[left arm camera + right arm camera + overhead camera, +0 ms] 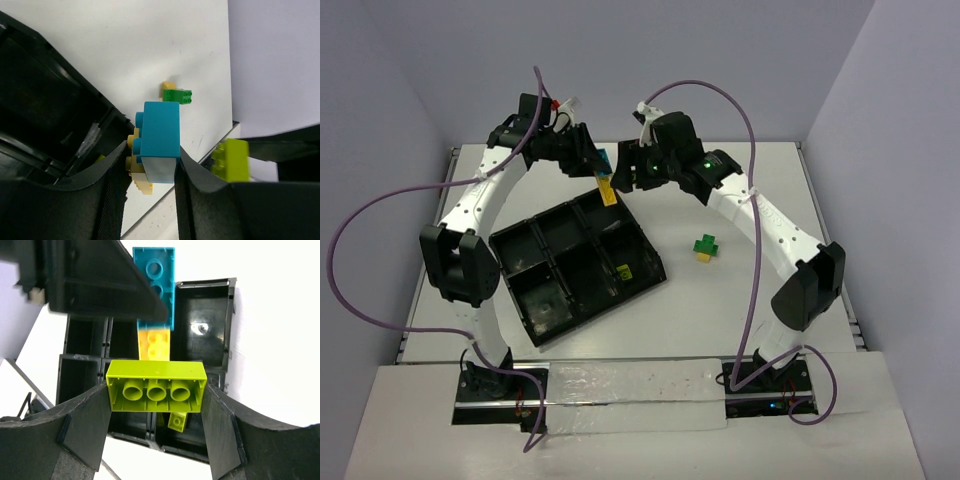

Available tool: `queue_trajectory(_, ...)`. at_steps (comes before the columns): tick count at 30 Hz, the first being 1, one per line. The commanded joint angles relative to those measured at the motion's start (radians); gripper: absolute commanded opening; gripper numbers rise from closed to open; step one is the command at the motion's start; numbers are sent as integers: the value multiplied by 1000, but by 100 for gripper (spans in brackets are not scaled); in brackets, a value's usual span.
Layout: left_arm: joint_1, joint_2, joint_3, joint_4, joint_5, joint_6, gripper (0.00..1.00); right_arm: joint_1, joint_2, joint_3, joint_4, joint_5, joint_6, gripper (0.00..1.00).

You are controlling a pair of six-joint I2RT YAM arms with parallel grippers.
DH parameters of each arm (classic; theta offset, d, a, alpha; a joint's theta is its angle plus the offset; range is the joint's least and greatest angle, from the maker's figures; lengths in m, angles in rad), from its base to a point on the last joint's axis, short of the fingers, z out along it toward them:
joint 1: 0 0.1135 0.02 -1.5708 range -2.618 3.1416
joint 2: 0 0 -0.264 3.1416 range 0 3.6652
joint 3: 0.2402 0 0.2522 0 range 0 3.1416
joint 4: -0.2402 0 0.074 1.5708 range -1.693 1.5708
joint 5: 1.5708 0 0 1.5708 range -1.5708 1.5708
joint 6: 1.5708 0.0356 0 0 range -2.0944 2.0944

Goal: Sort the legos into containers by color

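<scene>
Top external: my left end effector (595, 165) and right end effector (632, 172) meet above the far corner of the tray (498, 243) on the counter.

Left wrist: the left clamps a blue brick (160, 131), long axis crosswise to the fingers.

Right wrist: the right clamps a lime brick (156, 385) crosswise. A lime piece (177, 421) lies in the compartment just beyond it.

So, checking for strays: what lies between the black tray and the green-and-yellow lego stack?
Nothing; the top external view shows bare white table between the tray and the stack.
</scene>
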Motion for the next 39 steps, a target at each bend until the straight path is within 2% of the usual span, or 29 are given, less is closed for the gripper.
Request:
queue_trajectory(1, 21, -52, 2, 28, -36, 5, 0, -7, -82, -47, 39, 14, 5, 32)
queue_trajectory(8, 70, -100, 1, 38, -112, -33, 0, -2, -128, -210, 44, 32, 3, 32)
queue_trajectory(16, 88, -136, -13, 83, -146, -93, 0, 79, -84, -291, 40, 65, -9, 39)
queue_trajectory(28, 90, -139, -13, 86, -133, -102, 0, 101, 28, -319, 73, 41, -6, 60)
queue_trajectory(34, 91, -138, -22, 91, -126, -106, 0, 104, 49, -328, 78, 46, -5, 63)
queue_trajectory(37, 91, -138, -23, 90, -125, -105, 0, 104, 57, -328, 77, 50, -4, 70)
queue_trajectory(39, 90, -136, -23, 88, -126, -104, 0, 104, 60, -328, 77, 50, -3, 79)
